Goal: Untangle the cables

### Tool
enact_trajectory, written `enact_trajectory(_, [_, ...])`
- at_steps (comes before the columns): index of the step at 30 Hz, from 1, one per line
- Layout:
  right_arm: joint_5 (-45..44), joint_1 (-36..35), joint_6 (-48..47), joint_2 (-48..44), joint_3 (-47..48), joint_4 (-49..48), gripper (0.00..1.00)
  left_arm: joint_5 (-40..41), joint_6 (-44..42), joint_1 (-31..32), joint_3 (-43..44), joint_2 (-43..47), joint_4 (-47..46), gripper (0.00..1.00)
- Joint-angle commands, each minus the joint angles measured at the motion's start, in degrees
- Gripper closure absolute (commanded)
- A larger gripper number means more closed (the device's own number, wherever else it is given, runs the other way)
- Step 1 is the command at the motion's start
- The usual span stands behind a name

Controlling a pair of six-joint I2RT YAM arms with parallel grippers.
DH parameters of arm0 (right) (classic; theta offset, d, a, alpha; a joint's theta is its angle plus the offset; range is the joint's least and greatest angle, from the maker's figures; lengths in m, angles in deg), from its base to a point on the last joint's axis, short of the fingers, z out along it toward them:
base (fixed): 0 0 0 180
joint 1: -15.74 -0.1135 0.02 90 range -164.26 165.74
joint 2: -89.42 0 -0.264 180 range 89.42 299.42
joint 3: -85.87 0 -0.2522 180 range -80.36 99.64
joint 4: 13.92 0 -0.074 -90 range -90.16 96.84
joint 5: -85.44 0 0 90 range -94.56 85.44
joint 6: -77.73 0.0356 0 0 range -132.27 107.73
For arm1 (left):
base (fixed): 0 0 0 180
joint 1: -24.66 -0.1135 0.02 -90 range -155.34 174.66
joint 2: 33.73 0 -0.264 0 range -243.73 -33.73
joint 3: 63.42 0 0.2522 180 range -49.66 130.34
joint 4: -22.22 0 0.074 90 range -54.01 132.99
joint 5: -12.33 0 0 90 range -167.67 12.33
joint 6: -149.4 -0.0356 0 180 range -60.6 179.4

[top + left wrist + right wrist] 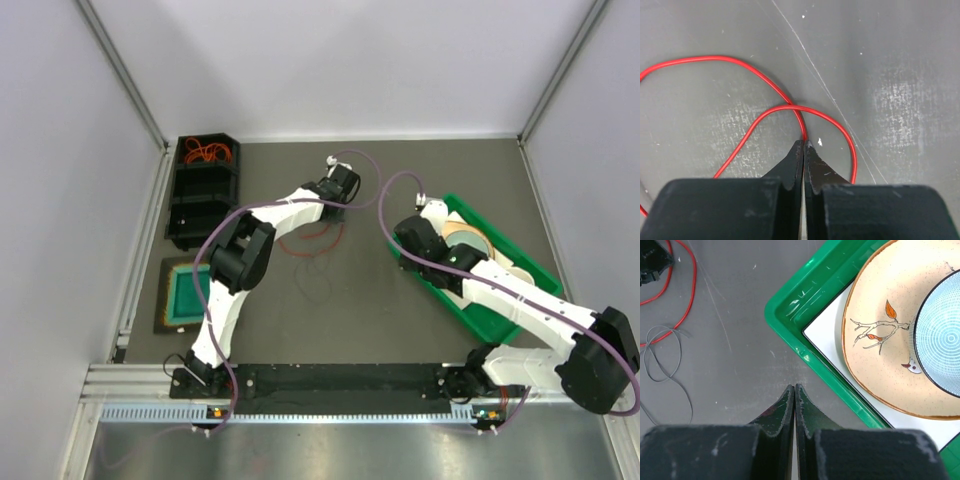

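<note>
My left gripper (804, 146) is closed, and the red cable (755, 75) runs straight into its tips, so I read it as pinched there. From that pinch the cable sweeps out in two loops that cross just ahead of the fingers, both lying flat on the grey table (400, 320). In the top view this gripper sits toward the far middle of the table, with the red loops just on its near side.

The thin dark cable (662, 355) lies just nearer than the red one. Its small loop overlaps the red strand's near edge, and a tail trails off toward me.

My right gripper (794, 388) is pressed shut with nothing between the fingers. It hangs over bare table just beside the corner of the green tray (790, 305). That tray holds a cream plate (880, 340) painted with a branch, and a blue bowl (940, 340) sits on the plate.

At the far left, more orange-red cables (207, 152) are bundled in the farthest compartment of a black bin (200, 215), well apart from both grippers.
</note>
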Motion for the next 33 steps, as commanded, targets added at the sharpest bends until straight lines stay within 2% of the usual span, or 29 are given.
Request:
enact_trajectory(1, [-0.1,0.3,0.4,-1.4,-0.1,-0.1,1.0,2.2,-1.3,-0.7,2.1,0.5,1.8,1.0])
enact_trajectory(10, [-0.4,0.3,0.6,-1.7,-0.2,-0.1,1.0,0.3,-2.7,-2.2,3.8,10.6,2.1,1.0])
enact_trajectory(14, [-0.5,0.3,0.8,-1.7,-0.4,-0.1,1.0,-5.6,-2.1,-2.8,3.6,15.2,2.5,1.0])
enact_trajectory(16, [-0.4,0.3,0.8,-1.5,-0.6,-0.3,1.0,-14.1,-1.3,-2.7,1.0,16.1,0.8,1.0])
enact_trajectory(18, [-0.3,0.3,1.0,-1.2,-0.7,-0.4,1.0,-18.0,0.3,-2.6,-2.0,16.2,-0.2,1.0])
enact_trajectory(24, [-0.1,0.3,1.2,-1.5,-0.7,-0.1,1.0,-18.0,2.6,-2.3,-5.2,13.0,-0.9,0.98])
enact_trajectory(25, [-0.1,0.3,1.1,-1.5,-0.7,-0.1,1.0,-16.8,2.7,-2.1,-5.0,12.3,-0.6,0.88])
enact_trajectory(26, [-0.1,0.3,0.9,-1.5,-0.7,-0.1,1.0,-12.8,2.7,-2.0,-4.8,12.0,0.0,0.66])
enact_trajectory(28, [-0.1,0.3,0.9,-1.5,-0.7,0.0,1.0,-9.6,2.1,-1.6,-4.4,11.1,0.3,0.38])
enact_trajectory(29, [0.1,0.2,0.8,-1.3,-0.7,0.0,1.0,-8.6,1.9,-1.3,-4.3,10.8,0.3,0.18])
enact_trajectory(31, [0.3,0.3,0.9,-1.2,-0.7,-0.1,1.0,-7.5,1.0,-1.1,-4.1,9.9,0.4,0.02])
enact_trajectory(33, [0.6,0.3,0.9,-1.0,-0.5,-0.1,1.0,-7.1,0.0,-0.4,-3.8,9.1,0.7,0.01])
